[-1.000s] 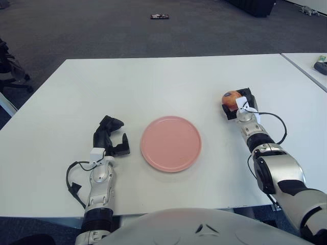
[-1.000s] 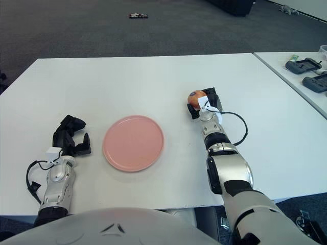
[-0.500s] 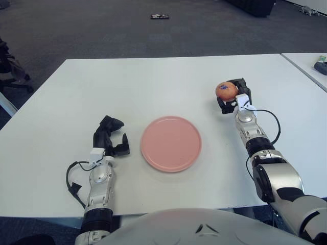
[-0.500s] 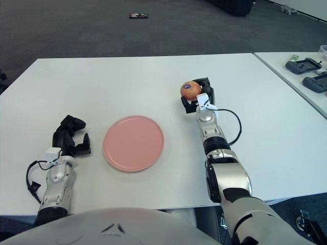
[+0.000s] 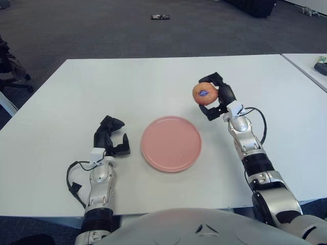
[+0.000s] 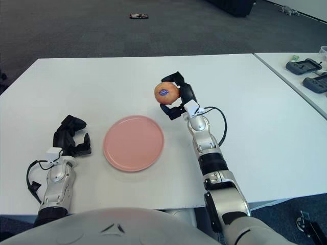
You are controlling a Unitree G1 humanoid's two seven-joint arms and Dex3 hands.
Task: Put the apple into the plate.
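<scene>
Your right robot hand (image 5: 213, 99) has its fingers curled around the apple (image 5: 204, 93) and holds it up off the desk (image 5: 153, 81), just beyond the far right rim of the pink plate (image 5: 170, 143) and not yet over it. The apple looks firm and rigid, so it should not deform in the grip, but judge it as smooth and round: it can slip or roll. The fingers wrap its far and near sides, while the stickered face points toward the camera. That broad hold around the middle seems the right place to keep it; pinching near the top would likely let it squirt out. Set it low on the plate, since a drop could send it rolling over the shallow rim. Your left robot hand (image 5: 110, 137) sits idle left of the plate, fingers loosely curled on nothing.
</scene>
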